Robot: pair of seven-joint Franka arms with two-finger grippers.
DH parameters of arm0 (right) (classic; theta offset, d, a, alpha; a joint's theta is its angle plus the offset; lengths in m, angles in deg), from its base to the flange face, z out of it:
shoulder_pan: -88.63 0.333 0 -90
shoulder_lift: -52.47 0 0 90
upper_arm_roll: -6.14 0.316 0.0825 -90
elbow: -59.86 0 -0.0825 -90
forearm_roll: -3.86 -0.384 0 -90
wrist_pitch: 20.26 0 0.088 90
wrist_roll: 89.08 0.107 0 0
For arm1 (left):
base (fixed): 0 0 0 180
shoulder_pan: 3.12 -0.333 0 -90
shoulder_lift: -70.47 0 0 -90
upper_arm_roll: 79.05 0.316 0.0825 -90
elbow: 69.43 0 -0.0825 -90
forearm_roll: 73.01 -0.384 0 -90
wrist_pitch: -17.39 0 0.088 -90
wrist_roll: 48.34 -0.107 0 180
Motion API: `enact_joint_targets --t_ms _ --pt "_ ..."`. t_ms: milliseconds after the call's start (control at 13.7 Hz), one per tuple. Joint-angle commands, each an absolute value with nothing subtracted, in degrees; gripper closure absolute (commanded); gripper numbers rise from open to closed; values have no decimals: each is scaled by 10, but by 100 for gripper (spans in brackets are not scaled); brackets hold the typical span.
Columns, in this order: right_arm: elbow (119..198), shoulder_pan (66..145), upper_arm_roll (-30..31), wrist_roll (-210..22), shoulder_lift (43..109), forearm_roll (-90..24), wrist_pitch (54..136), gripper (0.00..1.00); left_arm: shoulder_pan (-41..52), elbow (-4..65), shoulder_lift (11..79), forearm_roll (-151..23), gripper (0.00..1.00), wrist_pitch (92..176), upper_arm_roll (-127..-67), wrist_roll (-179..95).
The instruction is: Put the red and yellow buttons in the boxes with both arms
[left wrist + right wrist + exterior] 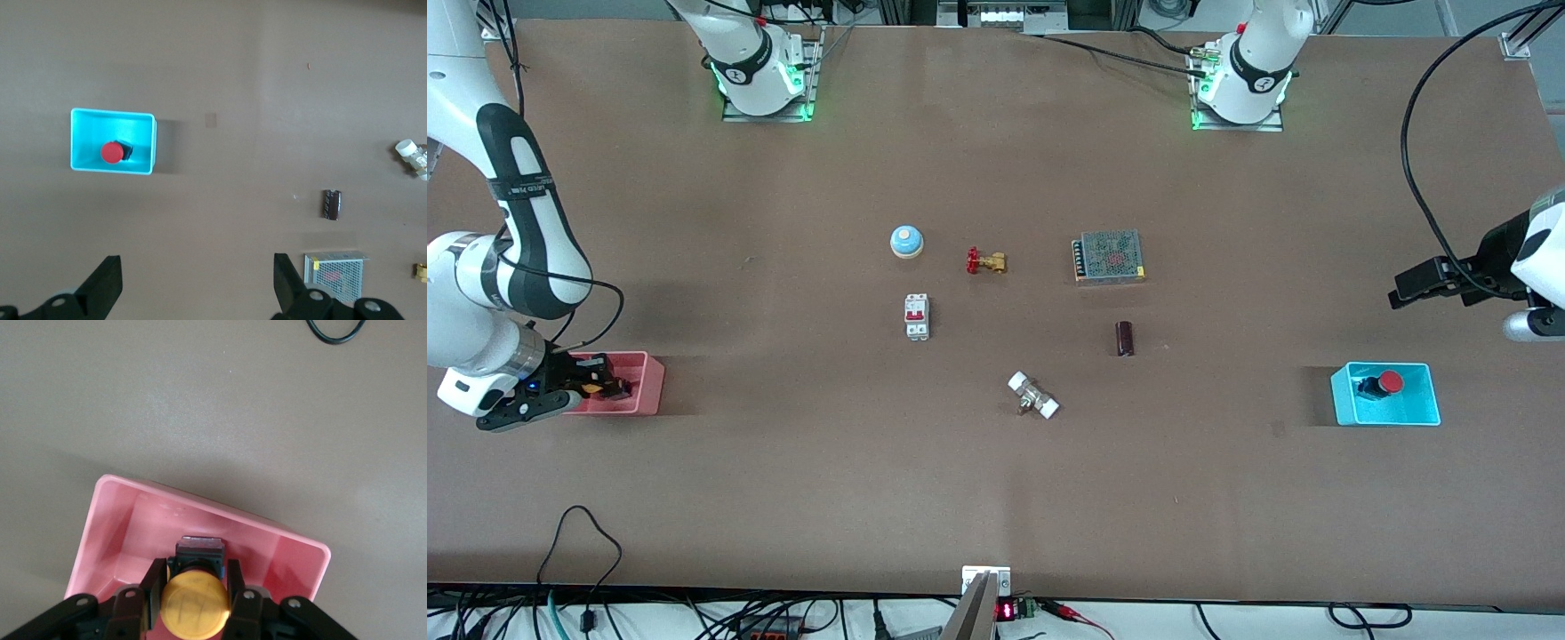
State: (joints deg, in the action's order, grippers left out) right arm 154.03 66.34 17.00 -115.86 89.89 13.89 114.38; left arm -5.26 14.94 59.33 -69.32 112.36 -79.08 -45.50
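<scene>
R arm lowering the yellow button into the pink bin; L arm done.

Our right gripper [197, 603] sits clamped on the orange-yellow-capped push button w/ dark blocky base [195, 599], down inside the small pink-red plastic box [120, 520] at the right arm's end of the table. Next we'd judge: spread the fingers, lift straight up. Our left gripper [193, 283] hangs spread wide & empty near the cyan plastic box [143, 143], where the red-capped push button [112, 153] already lies.

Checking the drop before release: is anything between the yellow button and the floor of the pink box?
Nothing visible. The right hand holds the yellow button inside the pink box, whose floor looks bare.
</scene>
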Motion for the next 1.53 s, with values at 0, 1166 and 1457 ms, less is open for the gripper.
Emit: enact_joint_targets --t_ms 0,1166,1457 --pt "1536 660 173 -1157 904 147 1154 69 -66 165 612 -691 0 1114 -798 -450" --pt "1533 710 175 -1078 743 91 969 0 -66 167 625 -691 0 1089 -798 -449" --pt "1525 772 173 -1008 605 84 837 0 -64 167 626 -691 0 1092 -799 -449"
